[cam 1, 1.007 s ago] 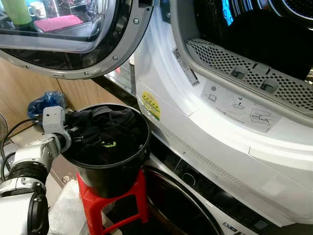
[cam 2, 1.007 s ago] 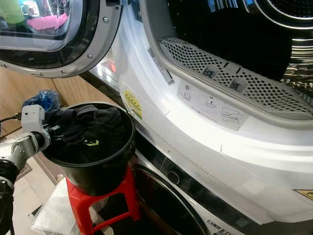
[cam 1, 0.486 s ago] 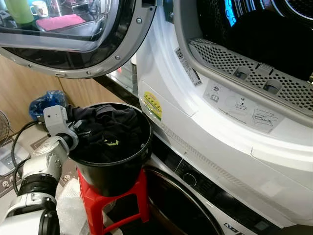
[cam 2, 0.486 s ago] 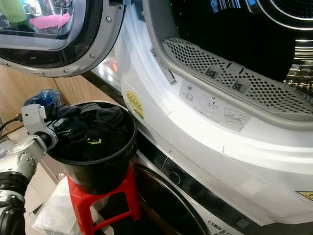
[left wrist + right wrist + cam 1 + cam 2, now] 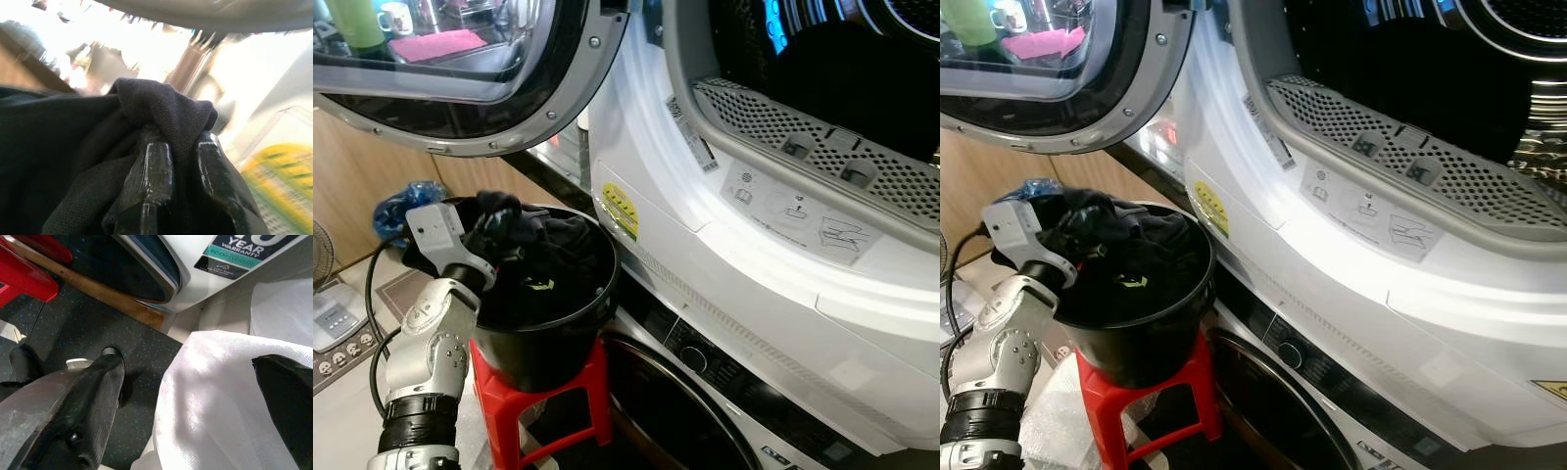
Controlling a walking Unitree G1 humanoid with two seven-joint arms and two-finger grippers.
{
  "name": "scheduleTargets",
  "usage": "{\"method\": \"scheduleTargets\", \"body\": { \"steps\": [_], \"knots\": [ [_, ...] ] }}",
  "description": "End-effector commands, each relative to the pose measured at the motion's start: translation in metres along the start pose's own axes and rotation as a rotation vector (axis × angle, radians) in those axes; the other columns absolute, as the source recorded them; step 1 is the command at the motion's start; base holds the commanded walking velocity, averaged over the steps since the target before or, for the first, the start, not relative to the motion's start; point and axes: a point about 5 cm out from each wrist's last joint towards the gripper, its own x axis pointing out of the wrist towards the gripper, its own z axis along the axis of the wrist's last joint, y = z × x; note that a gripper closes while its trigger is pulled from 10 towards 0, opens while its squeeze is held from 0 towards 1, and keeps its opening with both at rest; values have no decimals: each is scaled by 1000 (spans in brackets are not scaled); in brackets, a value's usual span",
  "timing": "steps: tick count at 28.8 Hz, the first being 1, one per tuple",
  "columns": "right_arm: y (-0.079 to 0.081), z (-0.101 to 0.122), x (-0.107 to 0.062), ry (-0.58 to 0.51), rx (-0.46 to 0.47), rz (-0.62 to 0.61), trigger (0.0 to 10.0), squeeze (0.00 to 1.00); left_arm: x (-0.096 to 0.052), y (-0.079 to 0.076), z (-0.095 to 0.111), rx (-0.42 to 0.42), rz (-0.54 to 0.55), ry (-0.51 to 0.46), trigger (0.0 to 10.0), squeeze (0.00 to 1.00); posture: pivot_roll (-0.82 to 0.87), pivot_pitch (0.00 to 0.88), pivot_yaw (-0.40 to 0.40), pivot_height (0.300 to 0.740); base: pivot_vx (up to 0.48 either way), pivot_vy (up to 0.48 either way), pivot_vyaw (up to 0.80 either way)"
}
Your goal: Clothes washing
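Lifting from the bucket [image 5: 570, 333], the left gripper [image 5: 178, 147] has raised its clenched dark garment [image 5: 494, 211], ready for the drum [image 5: 862, 78].

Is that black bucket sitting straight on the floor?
No, the black bucket stands on a red stool beside the machine.

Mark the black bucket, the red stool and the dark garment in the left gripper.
black bucket [image 5: 548, 348]: left eye view, front wall.
red stool [image 5: 499, 411]: left eye view, front leg.
dark garment [image 5: 161, 105]: left wrist view, bunched fold above the fingers.
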Motion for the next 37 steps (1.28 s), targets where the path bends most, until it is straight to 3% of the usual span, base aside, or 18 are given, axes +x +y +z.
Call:
{"method": "scheduleTargets", "body": {
  "steps": [1, 2, 9, 15, 21, 25, 29, 37],
  "knots": [
    [-2, -5, -1, 11, 24, -9, 10000, 0, 1, -15, 11, 10, -66, -59, 0, 0, 22, 134, -49, 740, 0, 0, 0],
    [-2, -4, -1, 11, 22, -7, 10000, 0, 1, -25, 13, 31, -110, -71, 0, 0, 23, 131, -49, 740, 0, 0, 0],
    [-1, -3, 0, 8, 24, -7, 10000, 0, -2, -46, 14, 15, -205, -62, 0, 0, 28, 125, -48, 740, 0, 0, 0],
    [-1, -2, 0, 6, 27, -7, 10000, 0, -16, -58, -3, 18, -279, 30, 0, 0, 27, 122, -47, 740, 0, 0, 0],
    [1, -2, 0, 2, 33, 2, 10000, 0, -33, -77, -23, 99, -415, 143, 0, 0, 32, 124, -43, 740, 0, 0, 0],
    [2, -2, 0, 0, 39, 6, 10000, 0, -55, -111, -39, 134, -687, 255, 0, 0, 32, 124, -43, 740, 0, 0, 0],
    [2, -2, 0, -5, 49, 4, 10000, 0, -71, -124, -46, 142, -818, 317, 0, 0, 31, 123, -40, 740, 0, 0, 0],
    [4, -2, 0, -6, 50, 8, 10000, 0, -80, -128, -51, 161, -869, 360, 0, 0, 31, 120, -34, 740, 0, 0, 0]
  ]
}}
